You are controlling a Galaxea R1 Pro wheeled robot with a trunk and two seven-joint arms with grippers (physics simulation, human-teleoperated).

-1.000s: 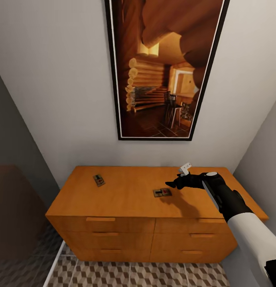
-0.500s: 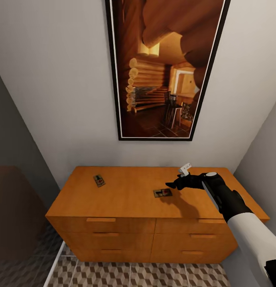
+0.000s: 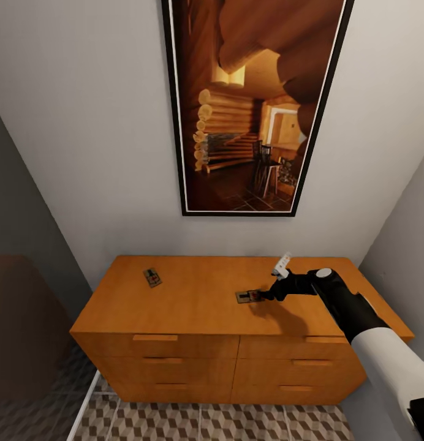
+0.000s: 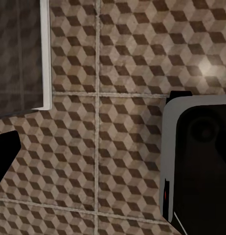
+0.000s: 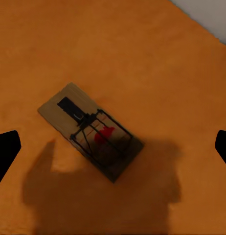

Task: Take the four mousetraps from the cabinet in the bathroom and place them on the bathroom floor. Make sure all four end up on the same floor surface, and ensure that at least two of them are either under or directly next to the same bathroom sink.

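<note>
Orange cabinet (image 3: pixel 193 294) top is carrying two mousetraps; right tool (image 3: pixel 265 296), spread wide, is hovering over the nearer mousetrap (image 5: pixel 91 129), light, stiff, thin, probably best pinched across its board edges

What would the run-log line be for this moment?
phase: reach | right gripper: open, over near mousetrap | far mousetrap: on cabinet top, untouched | left gripper: over tiled floor

Mousetrap (image 5: pixel 91 129) flat on the orange cabinet top (image 5: pixel 142 54), between the wide-spread gripper (image 5: pixel 115 147) fingertips.
</note>
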